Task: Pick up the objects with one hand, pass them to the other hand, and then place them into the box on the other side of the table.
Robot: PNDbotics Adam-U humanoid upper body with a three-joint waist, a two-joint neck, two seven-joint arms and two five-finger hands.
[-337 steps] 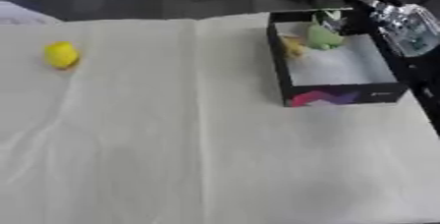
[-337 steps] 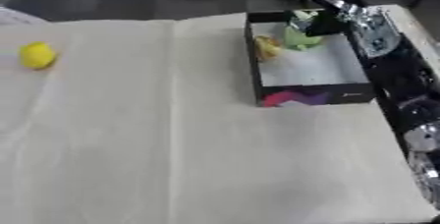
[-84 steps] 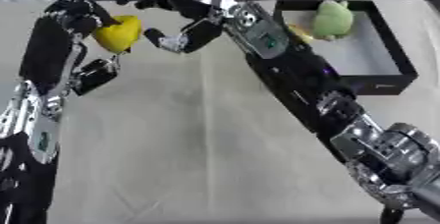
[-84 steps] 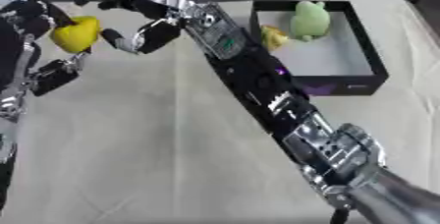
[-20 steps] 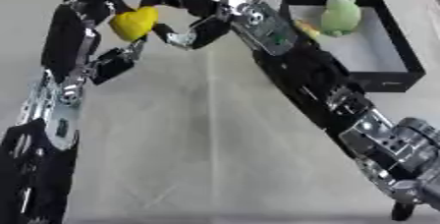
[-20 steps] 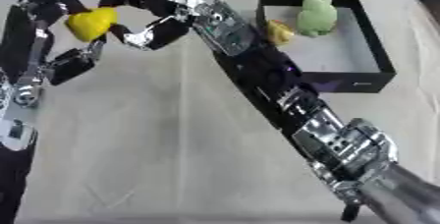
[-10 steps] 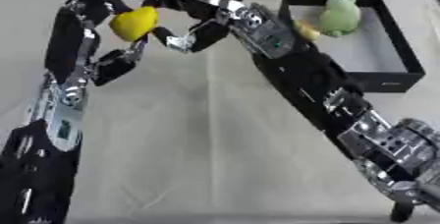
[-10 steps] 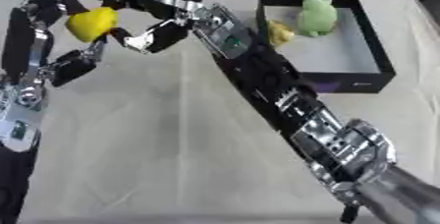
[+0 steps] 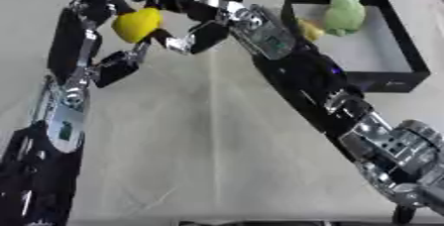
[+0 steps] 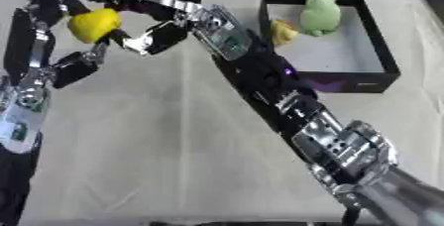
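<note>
Yellow round object [image 9: 137, 24] held aloft over table's far left, partly masked by fingers on both sides. Left hand [image 9: 102, 14] curls around it; right hand [image 9: 193, 16] cups its other side, fingers bent, contact unclear. Right arm crosses cloth-covered table [image 9: 199, 141]. Black box [image 9: 398, 46] far right holds green toy [image 9: 344, 14], small yellow item [image 9: 309, 29], half hidden by arm.

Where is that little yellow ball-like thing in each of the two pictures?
Left eye view: the yellow object is upper left, between the left hand and the right hand.
Right eye view: it sits further left, near the top corner.
Shared landmark: the black box at upper right, holding a green toy.
</note>
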